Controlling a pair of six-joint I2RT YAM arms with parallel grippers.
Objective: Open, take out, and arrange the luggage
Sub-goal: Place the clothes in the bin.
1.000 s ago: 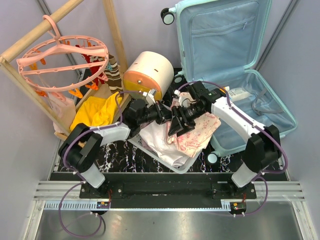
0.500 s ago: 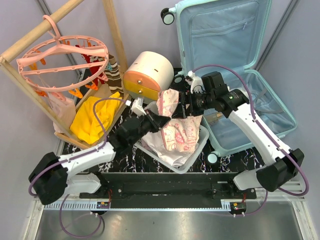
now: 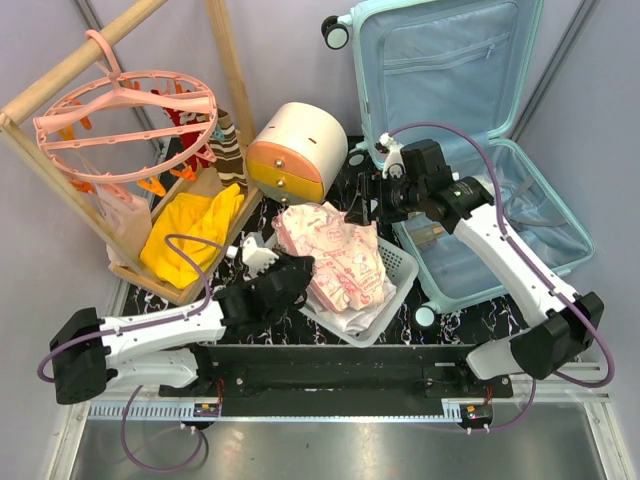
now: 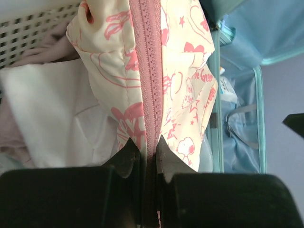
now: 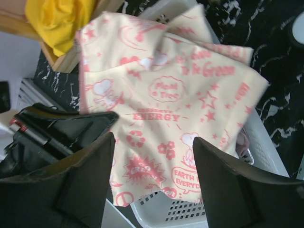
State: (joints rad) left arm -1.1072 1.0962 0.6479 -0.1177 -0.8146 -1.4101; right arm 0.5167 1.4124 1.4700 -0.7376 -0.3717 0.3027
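Observation:
The pale mint-blue luggage [image 3: 530,225] lies open at the right, its lid [image 3: 450,70] standing upright; its edge also shows in the left wrist view [image 4: 240,118]. A cream pouch with pink cartoon print [image 3: 335,255] lies spread over the white basket [image 3: 398,268]. My left gripper [image 3: 300,268] is shut on the pouch's pink zip edge [image 4: 147,71], the fingers [image 4: 148,145] pinching it. My right gripper [image 3: 365,212] hovers open above the pouch [image 5: 166,104], nothing between its fingers [image 5: 154,138].
A cream-and-orange drawer box [image 3: 295,150] stands behind the basket. A wooden rack holding yellow cloth [image 3: 190,230] and a pink round peg hanger [image 3: 125,110] fill the left. White garments [image 3: 345,318] lie in the basket under the pouch.
My right gripper has risen and is still open. My left gripper pulled back to the near left, and the pouch now lies flat over the basket.

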